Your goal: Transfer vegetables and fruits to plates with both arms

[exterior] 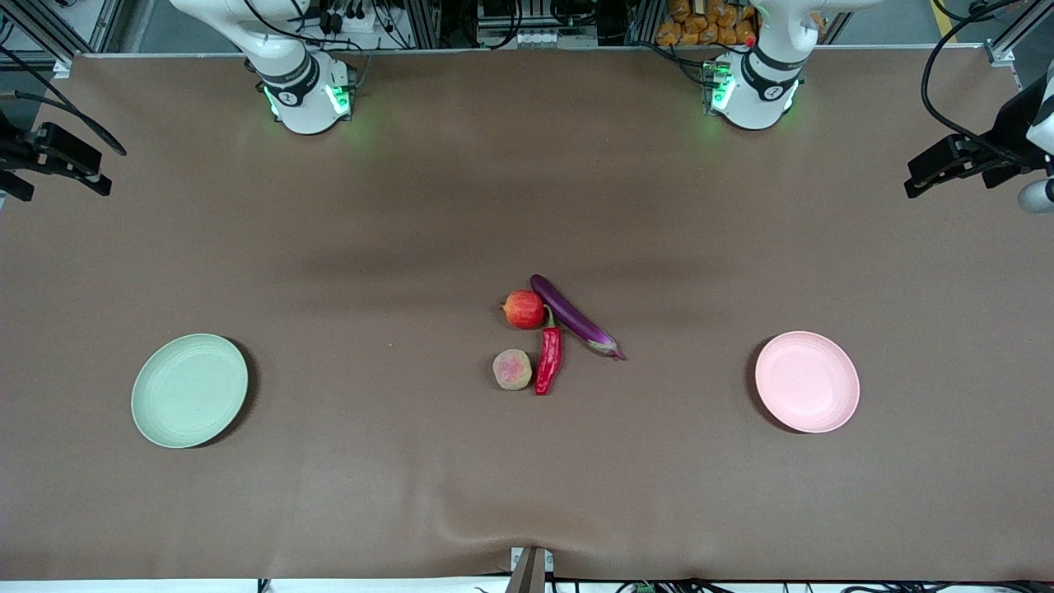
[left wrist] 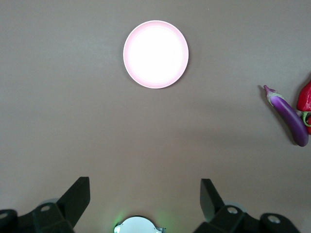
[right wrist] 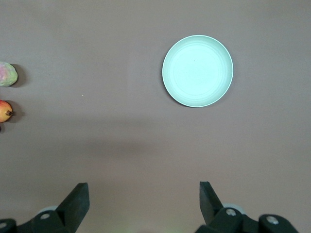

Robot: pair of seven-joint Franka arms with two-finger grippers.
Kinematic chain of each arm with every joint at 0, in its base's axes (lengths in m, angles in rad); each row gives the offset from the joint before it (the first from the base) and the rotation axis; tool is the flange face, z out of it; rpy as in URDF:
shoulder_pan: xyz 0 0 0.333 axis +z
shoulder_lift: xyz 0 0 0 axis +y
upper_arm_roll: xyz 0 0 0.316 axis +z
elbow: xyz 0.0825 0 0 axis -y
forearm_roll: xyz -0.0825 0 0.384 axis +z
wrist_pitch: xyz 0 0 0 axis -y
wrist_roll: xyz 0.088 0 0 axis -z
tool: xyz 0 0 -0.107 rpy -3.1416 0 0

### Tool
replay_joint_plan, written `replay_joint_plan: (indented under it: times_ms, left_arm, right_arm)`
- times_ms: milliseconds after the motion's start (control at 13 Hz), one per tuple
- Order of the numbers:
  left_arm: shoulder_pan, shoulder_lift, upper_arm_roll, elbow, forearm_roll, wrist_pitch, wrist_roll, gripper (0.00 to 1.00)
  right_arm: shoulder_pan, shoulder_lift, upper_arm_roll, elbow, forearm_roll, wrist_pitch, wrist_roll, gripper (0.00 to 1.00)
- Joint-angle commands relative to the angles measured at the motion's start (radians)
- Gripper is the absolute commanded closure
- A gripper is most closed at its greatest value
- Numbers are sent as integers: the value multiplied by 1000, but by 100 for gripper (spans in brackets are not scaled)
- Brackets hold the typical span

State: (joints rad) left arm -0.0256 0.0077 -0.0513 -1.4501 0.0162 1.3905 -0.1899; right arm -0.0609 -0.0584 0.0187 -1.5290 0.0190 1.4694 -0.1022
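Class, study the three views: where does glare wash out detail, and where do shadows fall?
Left wrist view: the round pale pink plate is blown out to near white. Right wrist view: the round pale green plate keeps its faint rings. Front view: a dark shadow rims each plate's edge, and broad soft shadows band the brown table cloth.

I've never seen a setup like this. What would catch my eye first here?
Probably the bright little cluster mid-table: a purple eggplant, a red apple-like fruit, a red chili and a peach-like fruit. An empty green plate lies toward the right arm's end, an empty pink plate toward the left arm's. Both arms wait high up, left gripper and right gripper open.
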Motion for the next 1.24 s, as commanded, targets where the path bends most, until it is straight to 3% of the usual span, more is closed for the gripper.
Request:
replay_joint_plan:
  times_ms: [0, 618, 1158]
  left_arm:
    - [-2, 11, -2, 19, 22, -16, 23, 0]
    - [-33, 41, -21, 7, 4, 18, -71, 0]
    - [-221, 240, -93, -4, -4, 172, -575, 0]
  right_arm:
    - [0, 5, 1, 13, 1, -9, 9, 0]
    - [0, 5, 3, 13, 1, -11, 9, 0]
    - [-2, 5, 3, 12, 1, -11, 10, 0]
